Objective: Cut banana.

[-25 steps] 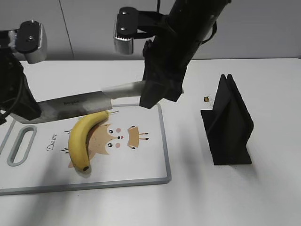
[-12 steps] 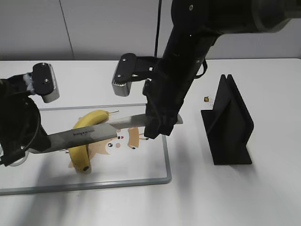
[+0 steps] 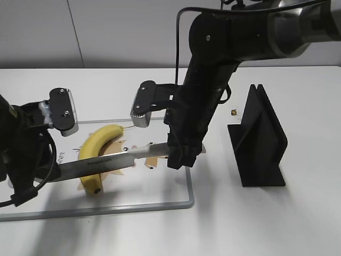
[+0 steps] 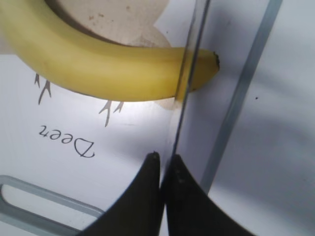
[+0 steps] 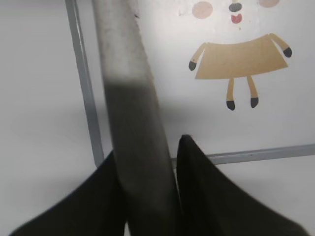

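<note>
A yellow banana (image 3: 95,149) lies on the white cutting board (image 3: 160,186) with a deer drawing. A knife (image 3: 106,162) lies across the banana's near end. My right gripper (image 3: 178,159) is shut on the grey knife handle (image 5: 129,98) at the board's right edge. My left gripper (image 3: 29,178) is shut on the blade's tip end. In the left wrist view the thin blade (image 4: 189,73) stands edge-on, pressed into the banana (image 4: 98,69) close to its dark-tipped end, with my fingertips (image 4: 165,160) pinching the blade.
A black knife stand (image 3: 261,141) stands on the table to the right of the board. A small dark object (image 3: 233,112) lies behind it. The board's grey rim (image 5: 81,73) runs under the knife handle.
Both arms have come down and toward the front, taking the knife from above the banana's far end down onto its near end.
</note>
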Tool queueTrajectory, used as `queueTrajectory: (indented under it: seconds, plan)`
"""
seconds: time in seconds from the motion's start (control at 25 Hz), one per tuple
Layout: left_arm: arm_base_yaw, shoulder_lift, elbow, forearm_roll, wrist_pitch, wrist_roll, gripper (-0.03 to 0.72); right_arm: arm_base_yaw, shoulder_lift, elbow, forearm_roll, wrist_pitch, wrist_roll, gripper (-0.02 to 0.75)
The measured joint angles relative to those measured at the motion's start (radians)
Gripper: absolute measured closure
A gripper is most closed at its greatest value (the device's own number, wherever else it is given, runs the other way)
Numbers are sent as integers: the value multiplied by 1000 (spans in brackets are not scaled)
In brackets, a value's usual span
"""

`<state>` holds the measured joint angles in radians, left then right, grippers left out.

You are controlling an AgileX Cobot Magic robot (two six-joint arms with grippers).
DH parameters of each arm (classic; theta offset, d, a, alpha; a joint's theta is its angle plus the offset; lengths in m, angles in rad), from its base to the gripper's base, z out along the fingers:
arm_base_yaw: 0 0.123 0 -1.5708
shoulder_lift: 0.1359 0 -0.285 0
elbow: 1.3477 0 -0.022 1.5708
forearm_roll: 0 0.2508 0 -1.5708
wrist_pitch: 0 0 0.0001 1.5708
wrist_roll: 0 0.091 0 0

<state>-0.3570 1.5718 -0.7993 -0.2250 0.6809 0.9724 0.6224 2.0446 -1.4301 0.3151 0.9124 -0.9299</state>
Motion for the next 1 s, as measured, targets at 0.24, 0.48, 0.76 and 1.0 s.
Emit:
queueTrajectory:
  seconds: [0.24,0.48,0.76,1.0]
  plan:
    - [-1,1,6,13,-21,-11,688,0,17,0,-12,-38,2,510]
    - [-1,31,7,6,-27,-15,690,0,20,0,-24,-54,2,504]
    - [-1,85,0,-3,-35,-15,690,0,52,0,-34,-67,6,503]
    - [-1,144,-2,-1,-55,-15,690,0,99,0,-39,-90,6,503]
